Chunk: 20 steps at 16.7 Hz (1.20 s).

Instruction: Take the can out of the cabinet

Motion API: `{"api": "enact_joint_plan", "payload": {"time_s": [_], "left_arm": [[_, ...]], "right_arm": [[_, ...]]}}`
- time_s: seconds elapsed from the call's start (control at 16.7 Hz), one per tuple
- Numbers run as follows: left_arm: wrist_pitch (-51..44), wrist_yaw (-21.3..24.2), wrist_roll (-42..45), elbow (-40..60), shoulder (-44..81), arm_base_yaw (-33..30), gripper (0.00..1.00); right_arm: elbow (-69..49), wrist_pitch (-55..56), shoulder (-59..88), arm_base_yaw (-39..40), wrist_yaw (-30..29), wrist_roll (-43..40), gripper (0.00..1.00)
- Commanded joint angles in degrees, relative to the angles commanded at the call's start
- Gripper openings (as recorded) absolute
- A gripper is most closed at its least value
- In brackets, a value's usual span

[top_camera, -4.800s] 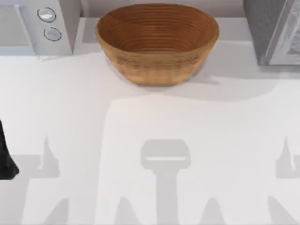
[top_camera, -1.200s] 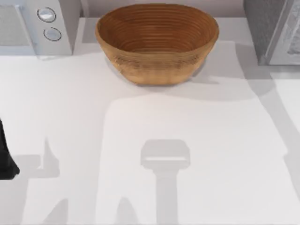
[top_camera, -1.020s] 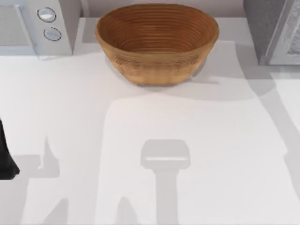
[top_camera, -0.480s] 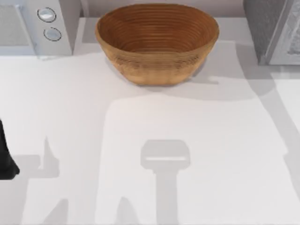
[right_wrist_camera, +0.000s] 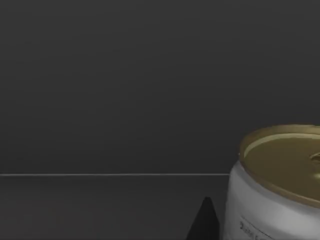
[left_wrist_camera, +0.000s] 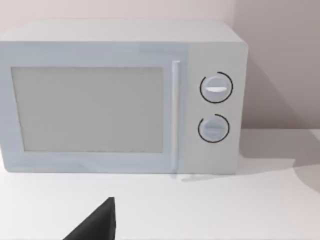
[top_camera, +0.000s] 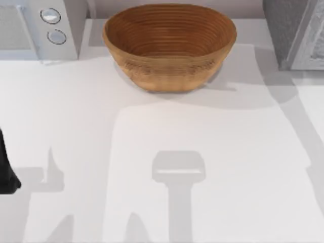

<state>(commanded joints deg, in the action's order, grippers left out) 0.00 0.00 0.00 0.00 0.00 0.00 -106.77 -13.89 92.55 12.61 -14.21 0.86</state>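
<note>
Top view: the cabinet (top_camera: 298, 33) is seen at the upper right of the frame, a woven basket (top_camera: 169, 45) at upper centre, a microwave (top_camera: 38, 28) at upper left, all on the white bench (top_camera: 162, 142). A dark part of the left arm (top_camera: 6, 172) is parked at the left edge.

Left wrist view: the microwave is faced; the left hand's state cannot be told.

Right wrist view: the can (right_wrist_camera: 275, 185) stands upright at the lower right, inside the dark cabinet interior. A dark fingertip (right_wrist_camera: 205, 222) lies just beside it; spread or pressed together cannot be told. The reach-in step is judged under way; next, the can must be straddled and pinched.
</note>
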Motion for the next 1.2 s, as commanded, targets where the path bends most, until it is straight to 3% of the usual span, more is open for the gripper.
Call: {"api": "enact_joint_plan", "payload": {"time_s": [0.24,0.78,1.2], "left_arm": [[0.0,0.0,0.0,0.0,0.0,0.0,1.0],[0.0,0.0,0.0,0.0,0.0,0.0,1.0],[0.0,0.0,0.0,0.0,0.0,0.0,1.0]], "right_arm": [[0.12,-2.29,-2.31,1.83,-1.68,0.14,0.0],[0.54,-22.68,-23.08,15.09,-14.63,-0.06,0.0],[2.11,-22.2,-24.29,14.63,-14.24,0.0,0.0]]}}
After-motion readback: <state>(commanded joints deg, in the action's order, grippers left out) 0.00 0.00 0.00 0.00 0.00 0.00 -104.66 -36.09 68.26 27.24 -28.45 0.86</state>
